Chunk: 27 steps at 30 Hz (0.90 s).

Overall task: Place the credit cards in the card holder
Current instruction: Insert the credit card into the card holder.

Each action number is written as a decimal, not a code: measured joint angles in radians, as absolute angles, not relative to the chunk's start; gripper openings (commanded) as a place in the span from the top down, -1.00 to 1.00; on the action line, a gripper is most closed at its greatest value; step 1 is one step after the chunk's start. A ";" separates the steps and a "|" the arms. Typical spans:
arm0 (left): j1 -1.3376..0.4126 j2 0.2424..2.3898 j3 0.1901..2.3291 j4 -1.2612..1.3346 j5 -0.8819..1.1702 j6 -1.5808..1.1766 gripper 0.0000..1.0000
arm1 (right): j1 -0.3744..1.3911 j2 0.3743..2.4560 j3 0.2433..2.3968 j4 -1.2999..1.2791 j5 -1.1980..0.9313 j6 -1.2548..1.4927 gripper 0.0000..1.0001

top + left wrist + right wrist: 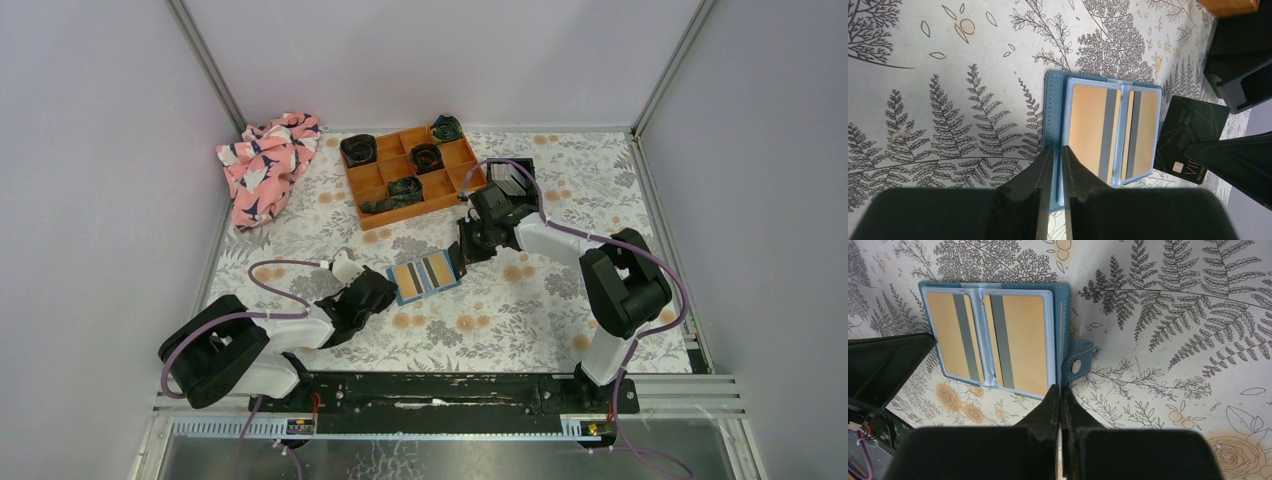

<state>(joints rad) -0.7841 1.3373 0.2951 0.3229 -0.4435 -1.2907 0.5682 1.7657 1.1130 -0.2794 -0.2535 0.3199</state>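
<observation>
The teal-blue card holder lies open on the table, its yellow-tan pockets with grey stripes facing up. It also shows in the left wrist view and the right wrist view. My left gripper is shut on the holder's left edge, also seen from above. My right gripper is shut on a dark credit card, held edge-on at the holder's right edge beside the snap tab. In its own view the card shows only as a thin sliver. More pale cards stand in a small black bin.
An orange compartment tray with dark rolled items sits behind the holder. The black bin is at its right. A pink patterned cloth lies at the back left. White walls enclose the floral table.
</observation>
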 measured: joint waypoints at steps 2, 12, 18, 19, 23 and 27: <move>-0.784 1.337 0.295 0.323 -0.443 -1.291 0.64 | 0.568 1.766 1.113 -0.279 -0.254 0.319 1.00; -0.784 1.344 0.295 0.334 -0.443 -1.292 0.64 | 0.568 1.744 1.113 -0.292 -0.254 0.319 1.00; -0.784 1.344 0.295 0.334 -0.443 -1.292 0.64 | 0.568 1.733 1.113 -0.300 -0.255 0.319 1.00; -0.784 1.344 0.295 0.335 -0.443 -1.292 0.64 | 0.568 1.733 1.113 -0.302 -0.255 0.319 1.00; -0.784 1.344 0.295 0.335 -0.441 -1.292 0.64 | 0.568 1.733 1.113 -0.302 -0.256 0.319 1.00; -0.784 1.344 0.295 0.336 -0.441 -1.292 0.64 | 0.568 1.733 1.113 -0.301 -0.257 0.319 1.00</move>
<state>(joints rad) -0.7841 1.3437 0.2951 0.3355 -0.4408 -1.2919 0.5682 1.7332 1.1130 -0.3012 -0.2569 0.3191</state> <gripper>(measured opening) 0.182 0.015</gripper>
